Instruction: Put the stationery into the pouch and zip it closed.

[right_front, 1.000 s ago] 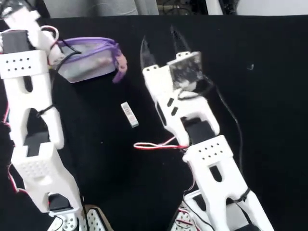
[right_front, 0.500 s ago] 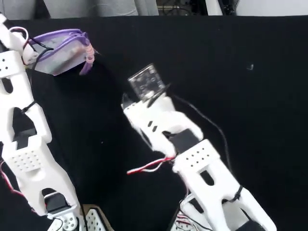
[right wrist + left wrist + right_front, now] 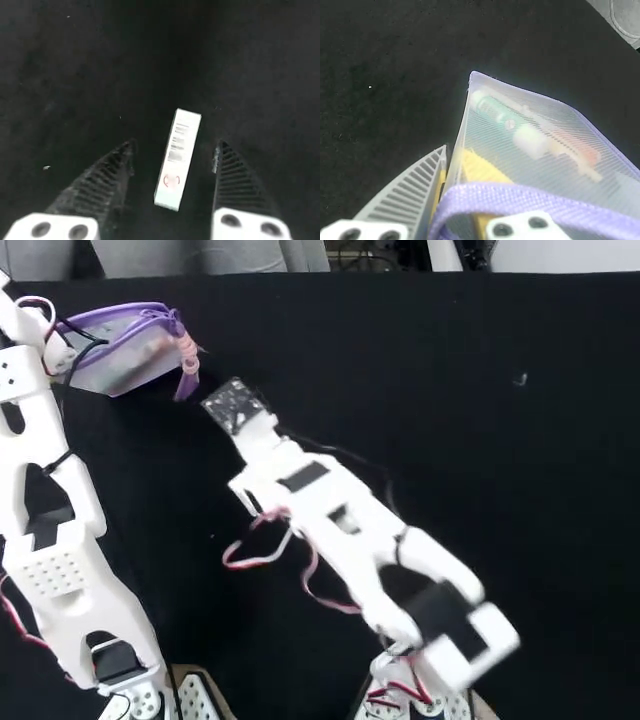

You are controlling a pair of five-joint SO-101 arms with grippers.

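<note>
My right gripper (image 3: 174, 145) is standing part open, its two black ribbed fingers (image 3: 107, 175) spread to either side of the white eraser (image 3: 177, 157). The eraser is lying flat on the black table (image 3: 60, 65) in the gap between them. It is pointing lengthwise away from my wrist and touching neither finger, though it is sitting a little closer to one of them. I cannot tell whether my fingertips are resting on the cloth or hanging just above it.

My left gripper (image 3: 451, 175) is clamping the clear mesh pouch (image 3: 535, 160). One grey ribbed finger (image 3: 410, 200) is pressing against the outside of its wall, just under the purple zip band (image 3: 520, 197). Through the mesh, a green pen (image 3: 492, 107), a white capped piece (image 3: 530, 140) and a red-orange pen (image 3: 575, 150) are lying end to end. The yellow shape (image 3: 477, 170) is my other finger, seen through the mesh. I cannot tell how far the zip is drawn.

From the high view, my right arm (image 3: 340, 520) is stretching from the near edge toward the left middle of the table (image 3: 520, 490), covering the eraser's spot. Beyond it, at the far left corner, my left gripper (image 3: 55, 345) is holding the pouch (image 3: 125, 355) with its purple edge up. A pink zip pull (image 3: 185, 365) is hanging from the end nearest my right arm.
</note>
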